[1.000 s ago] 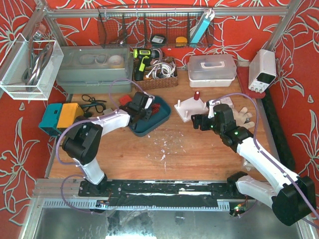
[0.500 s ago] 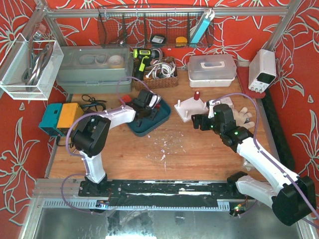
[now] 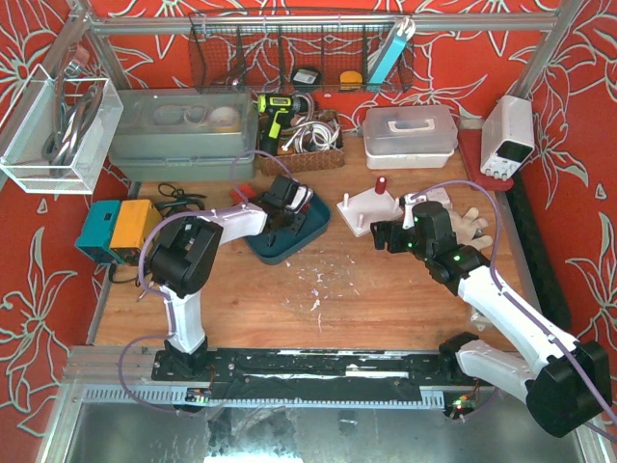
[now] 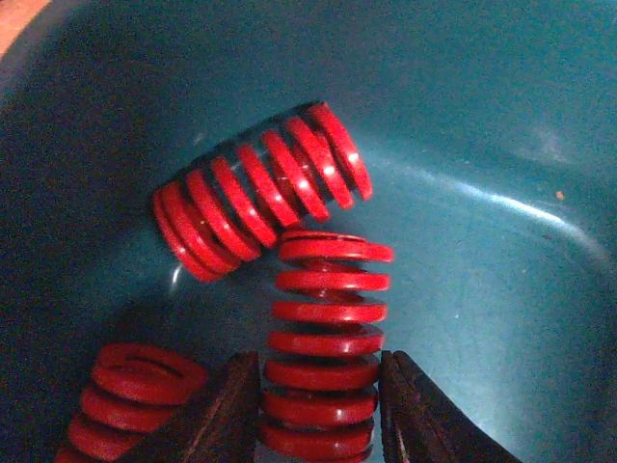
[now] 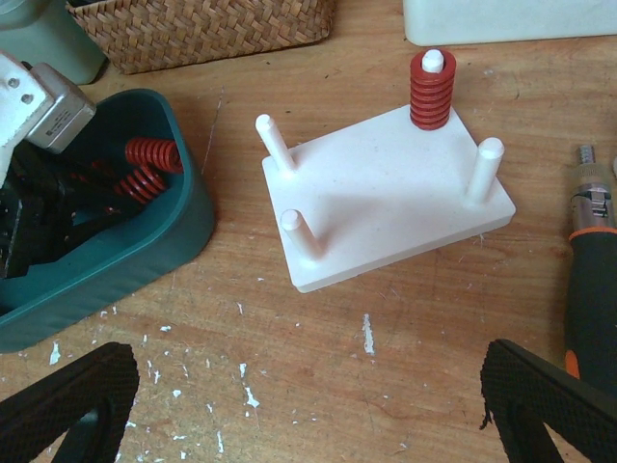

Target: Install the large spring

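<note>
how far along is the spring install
Done: one red spring already sits on a peg of the white board. In hand: the left fingers are shut on a second spring, down in the teal tray. Left: lifting it out and sliding it onto one of the three bare pegs. The right fingers are open, holding nothing.

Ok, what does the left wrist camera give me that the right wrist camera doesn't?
Only the left wrist: a close look into the teal tray, three red springs inside, the left hand closed on the gripped spring, its coils between the fingers.
Only the right wrist: the white peg board, a mounted spring on its far peg, three pegs bare, a wicker basket, a tool handle, and the right hand wide open.
Both: the tray, red springs in it, and the left hand reaching in.
</note>
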